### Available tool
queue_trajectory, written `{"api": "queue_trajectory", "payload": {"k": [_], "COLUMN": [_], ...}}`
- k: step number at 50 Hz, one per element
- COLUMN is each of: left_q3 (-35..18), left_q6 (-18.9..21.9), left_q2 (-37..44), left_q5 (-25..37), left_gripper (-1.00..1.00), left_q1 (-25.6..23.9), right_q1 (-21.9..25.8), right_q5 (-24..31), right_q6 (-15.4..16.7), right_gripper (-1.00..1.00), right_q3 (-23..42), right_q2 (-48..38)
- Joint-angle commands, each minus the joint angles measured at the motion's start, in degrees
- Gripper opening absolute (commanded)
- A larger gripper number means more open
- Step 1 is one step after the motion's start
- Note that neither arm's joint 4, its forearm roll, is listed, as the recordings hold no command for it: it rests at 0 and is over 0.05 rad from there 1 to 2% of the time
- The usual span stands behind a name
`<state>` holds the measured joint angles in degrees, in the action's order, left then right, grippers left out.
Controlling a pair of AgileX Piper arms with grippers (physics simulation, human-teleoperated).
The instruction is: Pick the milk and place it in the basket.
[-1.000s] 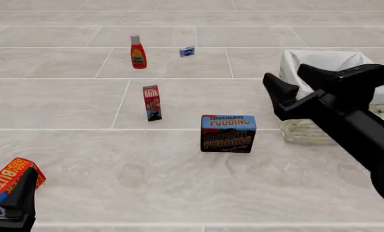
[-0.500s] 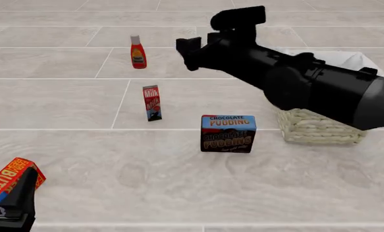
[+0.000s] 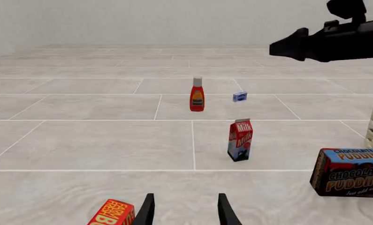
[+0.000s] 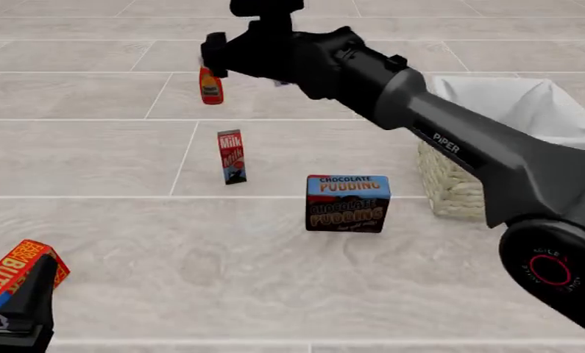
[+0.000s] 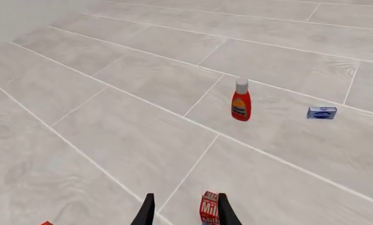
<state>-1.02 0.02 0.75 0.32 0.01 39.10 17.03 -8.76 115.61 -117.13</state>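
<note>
The milk stands upright on the tiled floor, left of centre, with nothing touching it; the carton shows red above and dark blue below. My right gripper hangs high over the far left, near the milk and well short of the ketchup bottle. In its wrist view the right gripper is open, the milk's top showing far below between the fingers. The basket stands at the right, partly behind the right arm. Open and holding nothing, my left gripper sits low at the near left corner.
A red ketchup bottle stands at the back, with a small blue box to its right. A wide Chocolate Pudding box sits between milk and basket. A red butter box lies by the left gripper.
The right arm has swung from above the basket to the left and farther out, ending high near the milk. The left arm and all objects have stayed put.
</note>
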Motion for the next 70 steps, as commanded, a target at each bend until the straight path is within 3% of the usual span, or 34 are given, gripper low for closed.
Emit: {"api": "queue_trajectory", "payload": {"k": [1, 3, 7, 10, 41, 70], "left_q3": [0.0, 0.0, 0.0, 0.0, 0.0, 0.0], "left_q6": [0.0, 0.0, 0.0, 0.0, 0.0, 0.0], "left_q2": [0.0, 0.0, 0.0, 0.0, 0.0, 0.0], "left_q5": [0.0, 0.0, 0.0, 0.0, 0.0, 0.0], "left_gripper": [1.0, 1.0, 1.0, 1.0, 1.0, 1.0], "left_q1": [0.0, 0.0, 0.0, 0.0, 0.0, 0.0], "right_q1": [-0.2, 0.0, 0.0, -0.3, -1.9, -1.7], "right_q5": [14.5, 15.8, 23.3, 25.1, 24.9, 23.0], "right_q6": [0.0, -0.1, 0.0, -0.5, -1.2, -3.9], "right_gripper": [1.0, 1.0, 1.0, 1.0, 1.0, 1.0], "right_q3": [26.3, 29.1, 42.4, 46.1, 46.5, 46.6], "right_q2": [-17.1, -18.6, -26.6, -29.3, -35.5, -39.4]}}
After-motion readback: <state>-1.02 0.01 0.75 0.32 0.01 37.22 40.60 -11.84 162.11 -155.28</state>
